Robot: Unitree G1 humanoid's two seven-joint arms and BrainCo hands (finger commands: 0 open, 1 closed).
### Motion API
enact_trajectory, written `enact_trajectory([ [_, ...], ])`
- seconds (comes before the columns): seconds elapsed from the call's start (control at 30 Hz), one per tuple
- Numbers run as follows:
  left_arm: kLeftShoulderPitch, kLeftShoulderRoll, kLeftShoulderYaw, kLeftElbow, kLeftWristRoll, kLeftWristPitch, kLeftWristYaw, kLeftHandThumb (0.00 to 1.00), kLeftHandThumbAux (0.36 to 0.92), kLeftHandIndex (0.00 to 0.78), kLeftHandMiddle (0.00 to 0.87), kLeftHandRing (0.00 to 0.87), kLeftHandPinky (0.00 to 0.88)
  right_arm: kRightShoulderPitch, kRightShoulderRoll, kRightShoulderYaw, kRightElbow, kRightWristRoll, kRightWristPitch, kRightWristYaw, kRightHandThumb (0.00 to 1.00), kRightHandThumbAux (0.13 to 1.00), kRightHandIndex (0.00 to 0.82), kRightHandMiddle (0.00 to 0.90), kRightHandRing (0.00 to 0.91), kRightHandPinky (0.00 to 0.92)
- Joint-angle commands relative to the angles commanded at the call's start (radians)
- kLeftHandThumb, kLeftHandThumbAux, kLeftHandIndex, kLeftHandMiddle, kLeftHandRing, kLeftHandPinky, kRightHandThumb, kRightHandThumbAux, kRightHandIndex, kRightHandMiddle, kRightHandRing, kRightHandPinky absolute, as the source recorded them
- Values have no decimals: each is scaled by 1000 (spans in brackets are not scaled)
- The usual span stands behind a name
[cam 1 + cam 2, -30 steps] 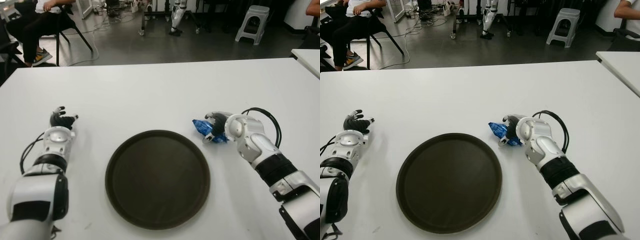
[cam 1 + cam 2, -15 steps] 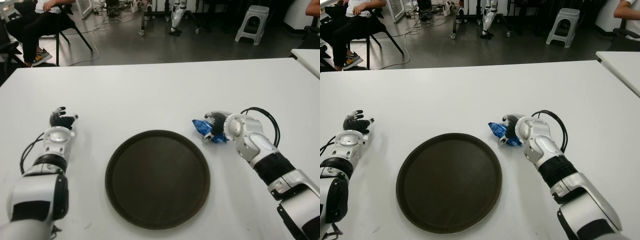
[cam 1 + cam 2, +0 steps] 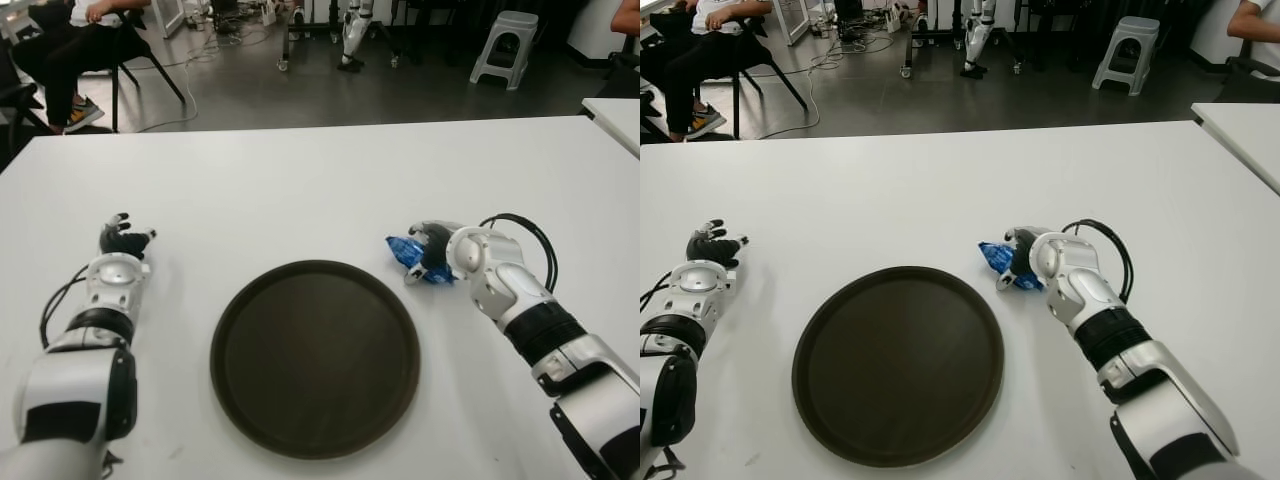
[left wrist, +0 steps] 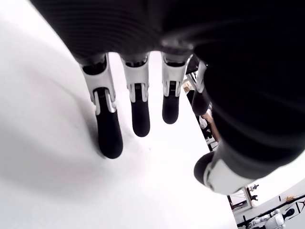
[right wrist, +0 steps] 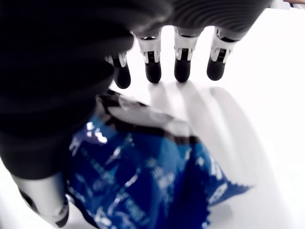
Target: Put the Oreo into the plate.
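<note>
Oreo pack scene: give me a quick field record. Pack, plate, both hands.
oreo pack: blue, on the white table, just right of the plate, outside it
plate: dark, round, nothing in it
right hand: over the pack, fingers straight in the wrist view, not closed on it
left hand: idle, left of the plate, fingers extended

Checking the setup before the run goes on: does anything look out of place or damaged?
Nothing stands out. The blue Oreo packet lies on the table under the right hand, beside the upright empty plate. The left hand is idle.
</note>
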Motion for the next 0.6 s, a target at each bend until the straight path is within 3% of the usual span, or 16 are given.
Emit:
enact_trajectory([
  [0.17,0,2,-2,0,0,-1,-5,345,744,125,142,168,181,-3,25,-1,75,8,-30,-46,0,720,0,13,0,0],
  [0.6,0,5,-6,-2,3,-2,-10,305,762,111,139,163,158,-16,37,-1,112,18,-46,-41,0,725,0,17,0,0],
])
